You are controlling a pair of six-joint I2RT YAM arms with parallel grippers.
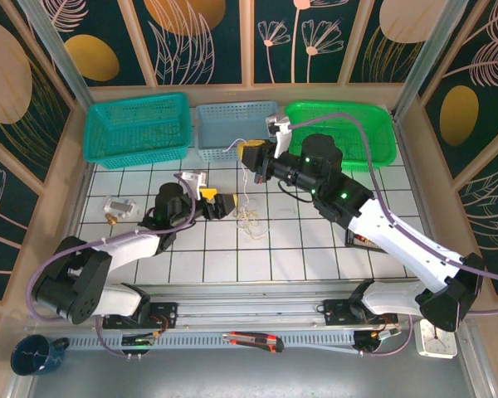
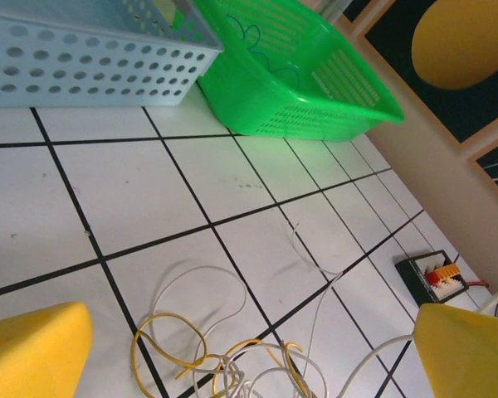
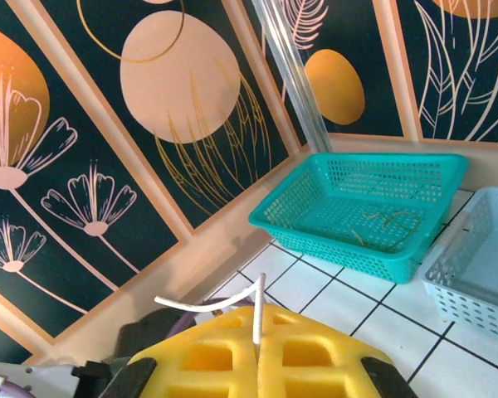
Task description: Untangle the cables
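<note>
Top: cables (image 1: 249, 220) mid-table on open tiles. Left gripper (image 1: 222, 201) jaws apart, just beside them. Right gripper (image 1: 251, 157) near grey basket (image 1: 232, 128).
Left wrist: clear tiles up to green basket (image 2: 299, 75); black box (image 2: 432, 278) at right.
Right wrist: pads together, probably pinching one white strand (image 3: 256, 303); teal basket (image 3: 365, 207) ahead.

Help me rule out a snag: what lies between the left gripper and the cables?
Only bare white tile, seen from the top camera; the open left gripper sits close beside the cables.
</note>
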